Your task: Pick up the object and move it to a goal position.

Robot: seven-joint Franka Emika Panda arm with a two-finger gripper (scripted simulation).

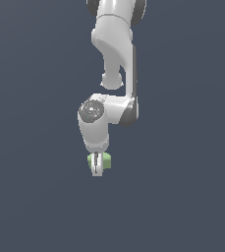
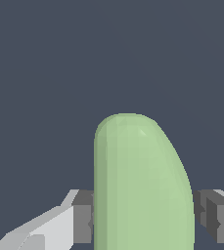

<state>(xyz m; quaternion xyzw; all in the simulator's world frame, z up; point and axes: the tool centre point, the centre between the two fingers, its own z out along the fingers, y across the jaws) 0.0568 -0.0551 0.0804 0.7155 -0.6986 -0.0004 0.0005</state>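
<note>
The gripper (image 1: 98,167), pointing down from the arm (image 1: 115,59), has its jaws open around the pale green lump (image 2: 140,190), one finger (image 2: 81,217) on each side, with nothing legible printed on lump or gripper.

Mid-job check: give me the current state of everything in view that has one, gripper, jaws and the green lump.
gripper: pointing down, low over the dark surface, around the object.
jaws: one on each side of the object; in the wrist view a gap shows between the right pad and its side, so not yet closed on it.
object: pale green lump between the jaws, sticking out on both sides of the gripper in the exterior view; lifted or resting, cannot tell.
</note>
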